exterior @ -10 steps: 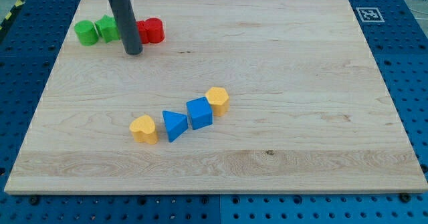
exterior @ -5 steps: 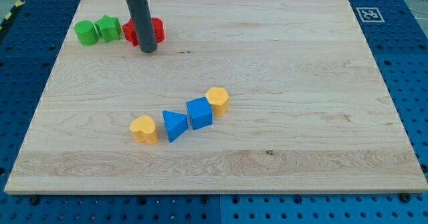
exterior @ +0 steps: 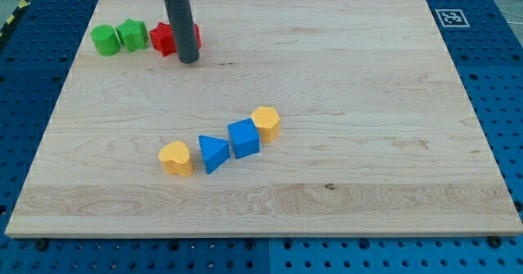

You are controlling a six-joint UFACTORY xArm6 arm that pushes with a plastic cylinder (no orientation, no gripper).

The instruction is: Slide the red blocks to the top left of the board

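Observation:
Two red blocks sit side by side near the board's top left. The left one (exterior: 162,38) is star-like. The right one (exterior: 196,35) is mostly hidden behind the rod, so its shape is unclear. My tip (exterior: 188,60) rests on the board just below the right red block, at the lower edge of the pair. The dark rod rises in front of the gap between them and leaves the view at the top.
A green round block (exterior: 104,40) and a green star-like block (exterior: 131,34) lie left of the reds. Mid-board sits a diagonal row: yellow heart (exterior: 175,157), blue triangle (exterior: 213,153), blue cube (exterior: 243,137), yellow block (exterior: 265,122). The wooden board (exterior: 368,102) lies on a blue pegboard.
My tip has moved to the view's right, from in front of the left red block to below the right red block. The blocks have barely shifted.

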